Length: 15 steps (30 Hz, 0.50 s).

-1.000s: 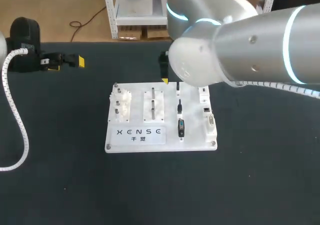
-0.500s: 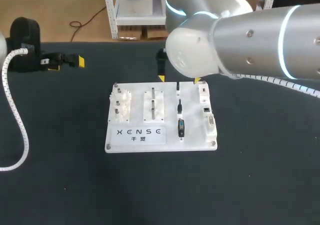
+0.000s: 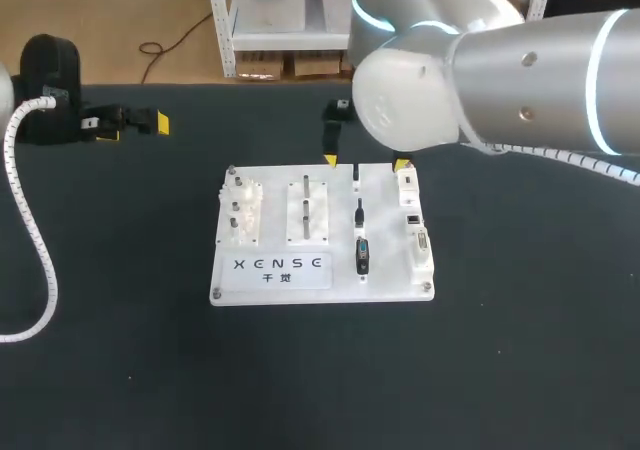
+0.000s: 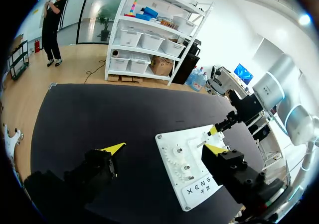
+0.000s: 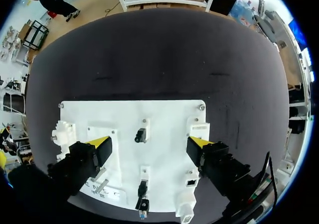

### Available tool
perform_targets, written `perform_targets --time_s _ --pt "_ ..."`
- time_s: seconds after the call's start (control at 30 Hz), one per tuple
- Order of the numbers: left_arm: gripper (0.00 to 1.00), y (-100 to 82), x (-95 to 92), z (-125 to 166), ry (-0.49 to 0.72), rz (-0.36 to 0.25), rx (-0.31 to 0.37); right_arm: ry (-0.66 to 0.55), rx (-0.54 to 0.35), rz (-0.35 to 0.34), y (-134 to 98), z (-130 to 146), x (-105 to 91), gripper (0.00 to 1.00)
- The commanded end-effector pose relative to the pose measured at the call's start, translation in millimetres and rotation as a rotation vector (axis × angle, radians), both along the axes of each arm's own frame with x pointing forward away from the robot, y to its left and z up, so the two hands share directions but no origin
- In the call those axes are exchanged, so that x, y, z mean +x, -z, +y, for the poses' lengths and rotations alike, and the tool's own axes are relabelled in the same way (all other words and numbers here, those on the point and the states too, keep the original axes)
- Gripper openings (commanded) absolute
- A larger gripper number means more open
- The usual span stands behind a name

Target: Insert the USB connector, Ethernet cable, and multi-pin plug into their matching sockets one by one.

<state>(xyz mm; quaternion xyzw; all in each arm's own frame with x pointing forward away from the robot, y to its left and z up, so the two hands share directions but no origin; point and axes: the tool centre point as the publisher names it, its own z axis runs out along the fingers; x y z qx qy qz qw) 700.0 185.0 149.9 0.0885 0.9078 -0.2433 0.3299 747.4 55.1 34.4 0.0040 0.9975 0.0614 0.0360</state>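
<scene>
Both grippers open and empty, three plugs lying on the white board [image 3: 272, 270].

The left gripper [image 3: 130, 122] rests at the table's far left, well apart from the board. Its wrist view shows its fingers spread, and the gears [image 4: 180, 159] on the board's left part. In one column, long axes running far to near, lie the USB connector [image 5: 141, 134], the Ethernet cable [image 5: 143, 188] and the multi-pin plug [image 5: 143, 208]. Three sockets [image 3: 413, 217] line the right edge. The right gripper [image 5: 149, 144] hangs over the far edge, its fingers apart either side of the USB connector. Its arm partly hides the gripper from the head view.
</scene>
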Motion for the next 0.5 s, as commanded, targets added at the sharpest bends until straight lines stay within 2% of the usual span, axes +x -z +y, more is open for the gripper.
perform_targets --time_s 0.03,0.23,0.37,0.5 --pt "1.0 0.0 0.0 0 0.0 0.0 0.0 -0.018 -0.035 -0.011 6 3 7.8 1.0" --pt "1.0 0.0 0.0 0 0.0 0.0 0.0 -0.052 -0.123 -0.044 11 8 5.5 1.0" --pt "1.0 0.0 0.0 0 0.0 0.0 0.0 -0.033 -0.137 -0.029 14 8 3.6 0.99" --pt "1.0 0.0 0.0 0 0.0 0.0 0.0 0.003 -0.137 -0.018 17 7 4.1 0.61"
